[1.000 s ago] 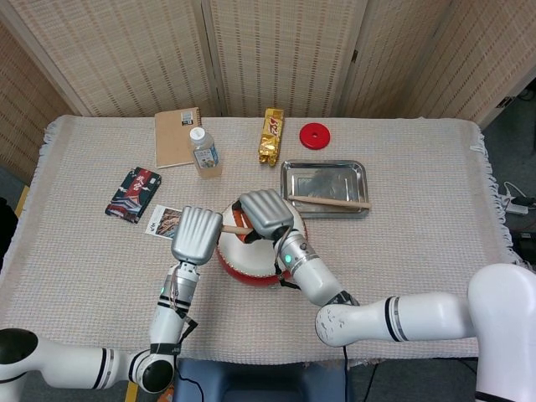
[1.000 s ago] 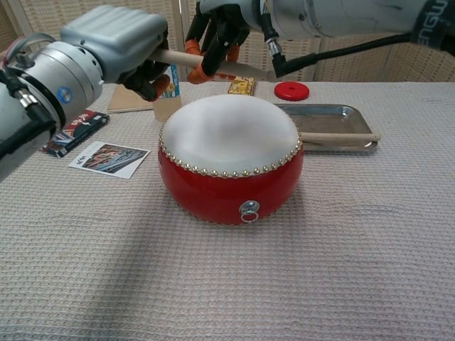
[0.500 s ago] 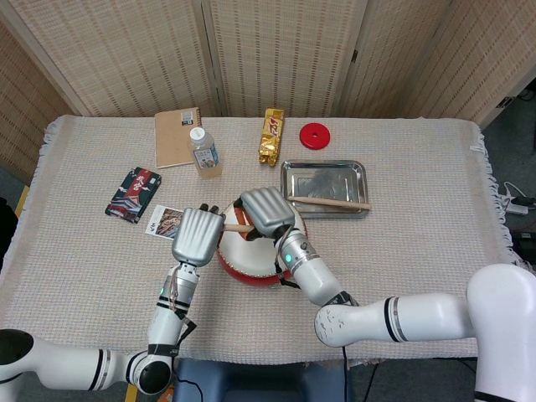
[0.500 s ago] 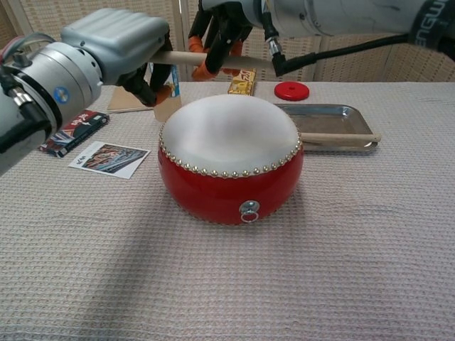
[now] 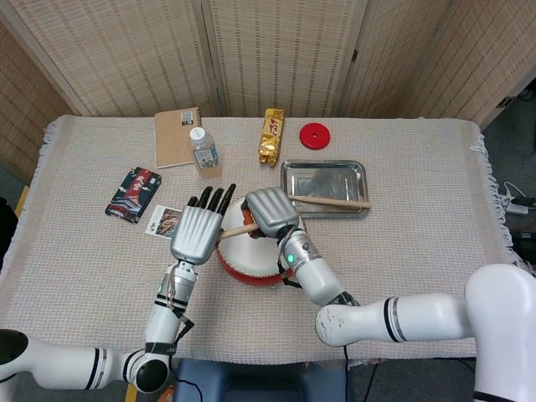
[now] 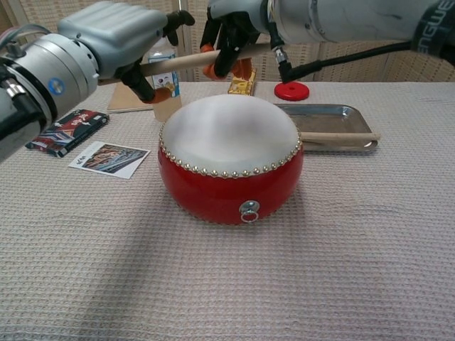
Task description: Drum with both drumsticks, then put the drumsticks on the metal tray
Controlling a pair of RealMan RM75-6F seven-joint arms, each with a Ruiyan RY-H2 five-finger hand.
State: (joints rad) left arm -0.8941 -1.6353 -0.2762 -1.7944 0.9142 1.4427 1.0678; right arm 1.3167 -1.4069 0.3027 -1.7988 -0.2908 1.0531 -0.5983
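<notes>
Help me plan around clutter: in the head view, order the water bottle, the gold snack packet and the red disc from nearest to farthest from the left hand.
From the left hand:
1. Water bottle, just beyond the fingers.
2. Gold snack packet, farther back, toward the right.
3. Red disc, farthest, right of the packet.

Bare cloth lies between the drum [image 6: 229, 160] and metal tray [image 6: 334, 116]; a drumstick [image 6: 340, 136] runs along the tray's near rim.
</notes>
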